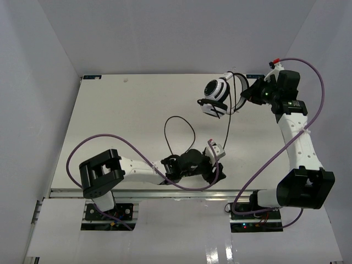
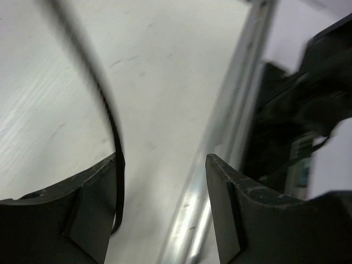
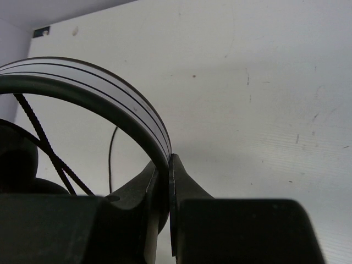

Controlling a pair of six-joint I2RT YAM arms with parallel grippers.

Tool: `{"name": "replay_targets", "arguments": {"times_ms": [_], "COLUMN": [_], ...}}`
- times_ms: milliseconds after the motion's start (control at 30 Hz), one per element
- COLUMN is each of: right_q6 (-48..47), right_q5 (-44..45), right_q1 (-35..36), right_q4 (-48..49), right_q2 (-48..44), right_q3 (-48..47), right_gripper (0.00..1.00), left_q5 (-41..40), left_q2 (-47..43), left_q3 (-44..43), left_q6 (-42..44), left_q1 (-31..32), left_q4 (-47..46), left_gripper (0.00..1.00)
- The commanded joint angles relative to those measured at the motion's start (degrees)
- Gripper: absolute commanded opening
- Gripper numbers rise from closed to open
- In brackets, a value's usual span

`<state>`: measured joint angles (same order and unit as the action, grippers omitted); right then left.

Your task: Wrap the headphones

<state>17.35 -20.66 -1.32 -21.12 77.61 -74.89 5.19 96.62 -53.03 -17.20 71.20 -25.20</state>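
White table [image 1: 121,121], faint scuffs, small black mark [image 1: 91,77] at far left corner. Plain pale walls [image 1: 176,33] on three sides. Metal rail [image 1: 165,193] along near edge. Glossy white panel [image 1: 181,245] below, reflecting light.

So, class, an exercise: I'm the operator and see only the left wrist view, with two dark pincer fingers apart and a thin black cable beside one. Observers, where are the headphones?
Observer: The white-and-black over-ear headphones are at the table's far right, at the right pincer.
Operator: Is that pincer actually gripping them?
Observer: Yes. The right wrist view shows it shut on the curved white headband.
Operator: And the cable beside my finger?
Observer: From above, the thin black cable runs from the headphones down to the left pincer at the near edge.
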Motion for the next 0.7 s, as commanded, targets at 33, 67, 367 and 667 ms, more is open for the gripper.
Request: {"name": "replay_targets", "arguments": {"times_ms": [33, 67, 367, 667], "right_q6": [8.34, 8.66, 10.98, 10.07], "right_q5": [-14.40, -15.10, -20.63, -21.43], "right_q1": [-3.44, -3.69, -6.33, -6.68], "right_q4": [0.47, 0.47, -0.50, -1.74], "right_q2": [-2.38, -2.89, -6.44, -9.32], "right_q3": [-3.87, -3.68, -5.02, -4.89], "right_gripper": [0.08, 0.08, 0.08, 0.08], "left_q5": [-14.49, -16.58, -20.07, -20.25], "left_q2": [-1.86, -1.79, 2.48, 0.94], "left_q3": [8.63, 9.34, 15.99, 20.61], "left_q6": [19.23, 21.64, 25.99, 28.49], "left_q1": [-0.80, -0.80, -5.30, -10.11], "left_q4": [-8.44, -9.15, -13.62, -18.46], "left_gripper": [0.73, 0.73, 0.62, 0.53]}}
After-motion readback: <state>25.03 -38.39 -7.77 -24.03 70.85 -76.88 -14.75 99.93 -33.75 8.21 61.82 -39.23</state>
